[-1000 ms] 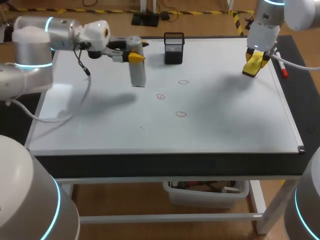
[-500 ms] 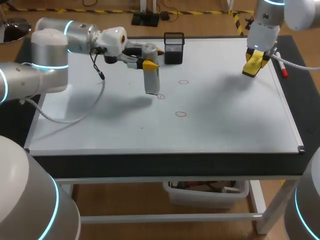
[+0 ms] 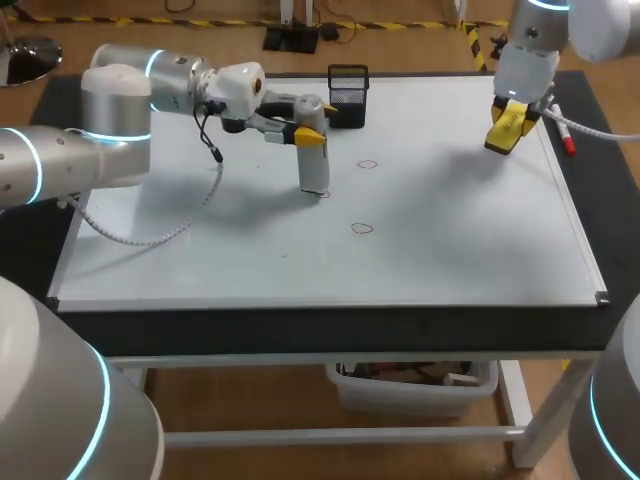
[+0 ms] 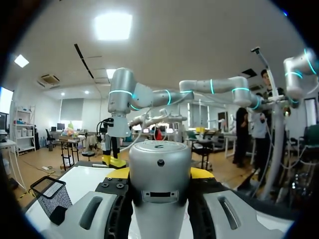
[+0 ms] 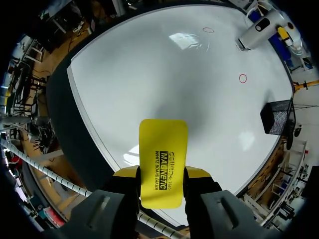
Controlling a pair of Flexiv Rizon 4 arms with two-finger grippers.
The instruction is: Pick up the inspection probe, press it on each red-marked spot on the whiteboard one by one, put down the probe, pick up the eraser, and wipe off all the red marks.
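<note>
- The whiteboard (image 3: 200,250) lies flat as the tabletop, seen from above.
- The left gripper (image 3: 308,137) comes in from the left and is clenched on the probe (image 3: 314,165), a grey cylinder held upright with its lower end on the board.
- In the left wrist view the probe fills the space between the yellow tips, so its lower end and the board under it are hidden.
- Three red marks are drawn near the middle of the board. Two rings are clear: one (image 3: 367,164) just right of the probe and one (image 3: 362,228) nearer the front edge.
- The third mark (image 3: 324,194) peeks out at the foot of the probe and is mostly covered by it.
- The right gripper (image 3: 505,128) hangs over the far right corner, grasping the eraser (image 5: 162,159), a flat yellow block. From above, the eraser shows plainly between the yellow tips.
- A black mesh basket (image 3: 347,97) stands at the far edge, behind the probe.
- A pen (image 3: 566,140) lies by the right edge, partly hidden by the right arm.
</note>
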